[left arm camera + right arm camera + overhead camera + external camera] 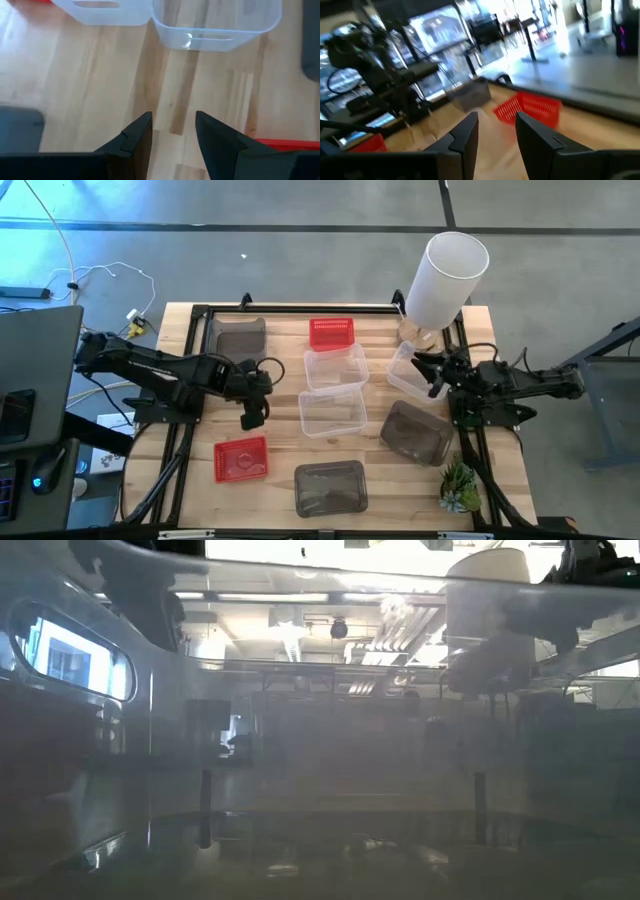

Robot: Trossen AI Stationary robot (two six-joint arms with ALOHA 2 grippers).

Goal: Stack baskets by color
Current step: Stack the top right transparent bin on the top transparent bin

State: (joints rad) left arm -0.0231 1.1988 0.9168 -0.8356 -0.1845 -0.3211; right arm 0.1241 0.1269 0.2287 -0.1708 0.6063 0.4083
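Observation:
Two red mesh baskets rest on their bottoms on the wooden table, one at the far middle [331,333] and one near left [241,459]. Two clear baskets [335,367] [333,412] sit in the centre, a third [403,370] at the right. Dark grey baskets lie far left [241,335], near centre [331,488] and right [417,432]. My left gripper [252,415] [173,132] stands open over bare wood left of the centre clear baskets, pointing down. My right gripper [432,377] [496,130] is open and level above the right clear basket.
A tall white cylinder [445,280] stands at the far right corner and a small green plant [460,487] at the near right. A hazy see-through wall fills the low view. Bare wood lies between the left gripper and the centre clear baskets [215,25].

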